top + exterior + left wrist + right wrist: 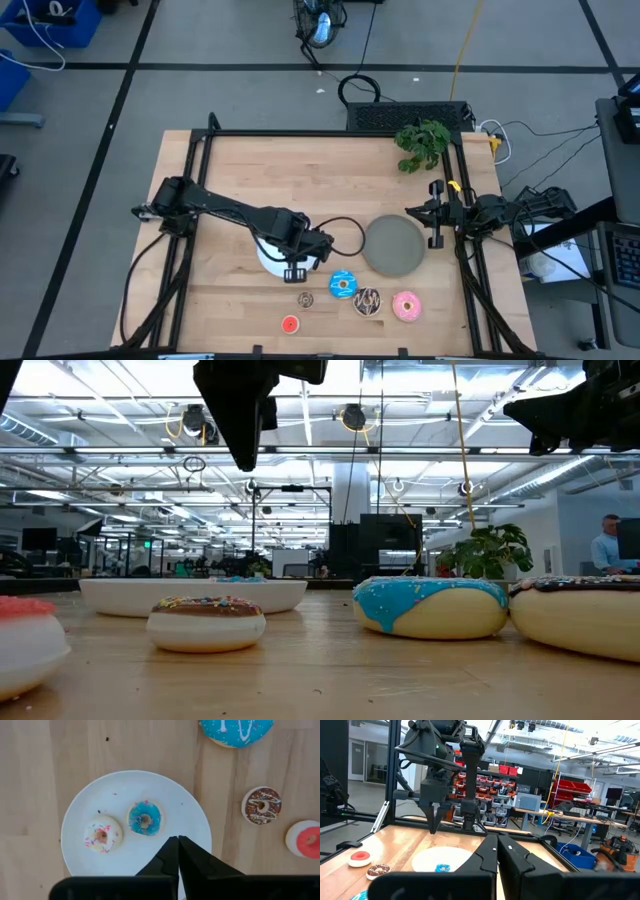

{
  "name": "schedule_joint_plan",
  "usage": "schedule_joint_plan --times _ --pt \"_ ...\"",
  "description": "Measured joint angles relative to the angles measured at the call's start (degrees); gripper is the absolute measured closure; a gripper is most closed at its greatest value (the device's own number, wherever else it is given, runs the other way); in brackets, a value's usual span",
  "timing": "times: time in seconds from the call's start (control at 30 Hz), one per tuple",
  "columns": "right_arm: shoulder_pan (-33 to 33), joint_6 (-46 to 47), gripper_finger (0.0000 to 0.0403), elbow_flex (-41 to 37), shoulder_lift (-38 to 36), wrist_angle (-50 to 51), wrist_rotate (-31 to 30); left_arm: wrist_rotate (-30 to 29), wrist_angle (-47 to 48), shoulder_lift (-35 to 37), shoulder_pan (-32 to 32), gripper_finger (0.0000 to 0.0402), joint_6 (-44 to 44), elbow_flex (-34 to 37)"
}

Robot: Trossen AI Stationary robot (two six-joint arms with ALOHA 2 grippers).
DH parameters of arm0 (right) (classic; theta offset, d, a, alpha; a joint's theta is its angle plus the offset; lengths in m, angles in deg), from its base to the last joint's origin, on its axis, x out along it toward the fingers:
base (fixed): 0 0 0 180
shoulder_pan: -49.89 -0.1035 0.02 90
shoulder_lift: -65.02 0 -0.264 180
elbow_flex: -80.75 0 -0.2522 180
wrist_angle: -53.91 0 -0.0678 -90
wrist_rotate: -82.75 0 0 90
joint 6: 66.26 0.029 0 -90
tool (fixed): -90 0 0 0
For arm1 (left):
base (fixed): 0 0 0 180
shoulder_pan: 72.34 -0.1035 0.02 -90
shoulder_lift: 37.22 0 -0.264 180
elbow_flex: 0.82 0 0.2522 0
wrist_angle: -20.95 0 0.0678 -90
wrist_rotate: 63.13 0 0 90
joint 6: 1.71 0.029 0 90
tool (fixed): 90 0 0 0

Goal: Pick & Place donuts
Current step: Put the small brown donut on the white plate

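Observation:
A white plate (pixel 115 795) holds a small white-pink donut (pixel 102 834) and a small blue donut (pixel 144 818). My left gripper (pixel 178 845) is shut and empty; it points down above the plate's near side (pixel 296 268). On the table near the front edge lie the large blue donut (pixel 343 285), the chocolate sprinkled donut (pixel 368 301), the pink donut (pixel 406 306), the small brown donut (pixel 306 299) and the small red donut (pixel 290 323). My right gripper (pixel 497 845) is shut and empty, waiting at the table's right edge (pixel 437 213).
An empty grey plate (pixel 393 245) lies right of the white plate. A green plant (pixel 422 143) stands at the far right corner. A black cable (pixel 345 235) loops between the two plates. A metal frame (pixel 190 200) borders the table.

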Motion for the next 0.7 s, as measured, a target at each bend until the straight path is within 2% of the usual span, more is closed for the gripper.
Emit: schedule_joint_plan --times 0.13,0.3,0.7 --pt "0.0 0.0 0.0403 0.0 0.0 0.0 0.0 0.9 0.1 0.0 0.5 0.0377 -1.7 0.0" --pt "0.0 -0.1 0.0403 0.0 0.0 0.0 0.0 1.6 3.0 0.0 2.2 0.0397 -3.6 0.0" --pt "0.0 0.0 0.0403 0.0 0.0 -0.3 0.0 1.6 2.3 0.0 7.4 0.0396 -10.8 0.0"
